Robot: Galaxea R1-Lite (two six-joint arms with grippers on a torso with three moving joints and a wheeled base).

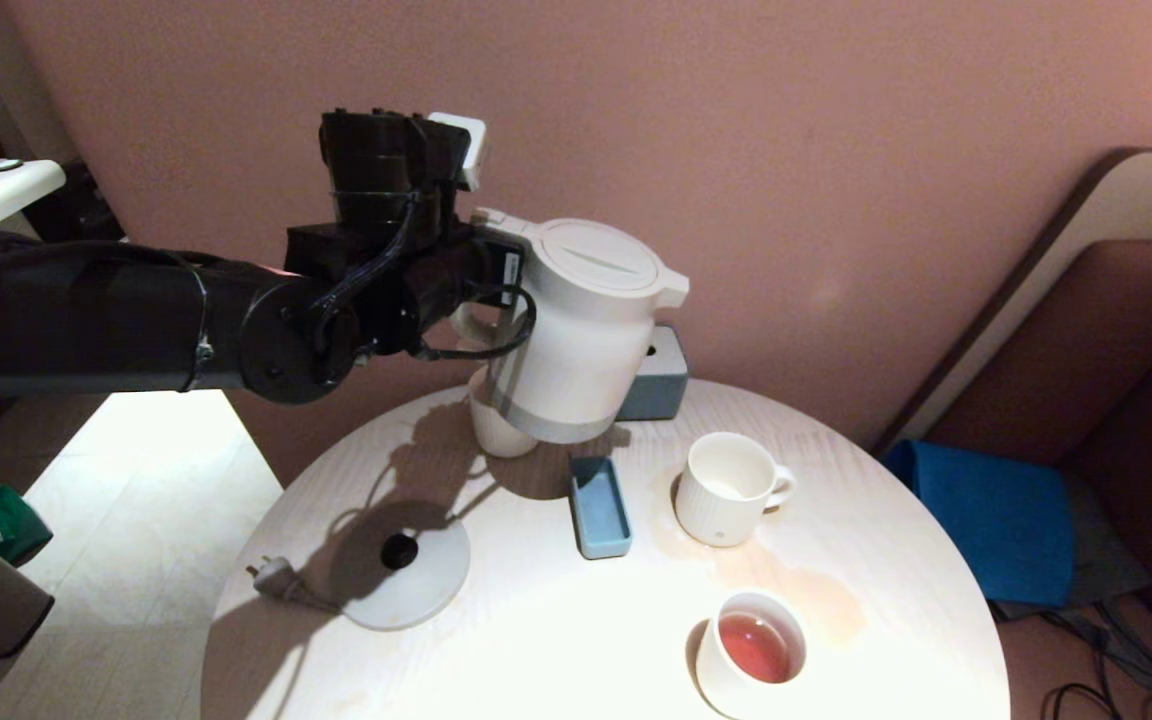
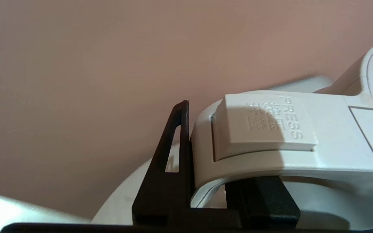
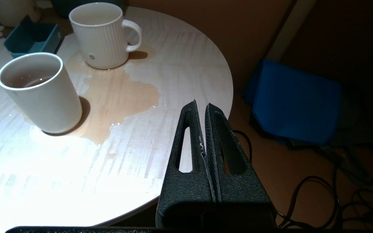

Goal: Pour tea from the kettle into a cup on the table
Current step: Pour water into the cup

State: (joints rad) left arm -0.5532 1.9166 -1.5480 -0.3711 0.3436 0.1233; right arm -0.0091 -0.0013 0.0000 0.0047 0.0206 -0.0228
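My left gripper (image 1: 494, 300) (image 2: 220, 147) is shut on the loop handle of the white kettle (image 1: 581, 330) (image 2: 319, 152), which hangs in the air over the far side of the round pale table (image 1: 556, 650), leaning a little with its spout to the right. The ribbed cup (image 1: 728, 492) (image 3: 99, 35) with the ear handle stands to the right of and below the spout and looks empty. A pale brown puddle of tea (image 3: 115, 94) lies on the wood beside it. My right gripper (image 3: 201, 105) is shut on nothing, beside the table's near right edge.
A plain white cup (image 1: 751, 650) (image 3: 40, 94) holding reddish tea stands near the front. The kettle's round base (image 1: 411, 575) with its plug, a blue tray (image 1: 600, 505), a grey box (image 1: 658, 385) and a white tumbler (image 1: 496, 430) under the kettle share the table. A blue cushion (image 1: 996, 520) and cables lie at right.
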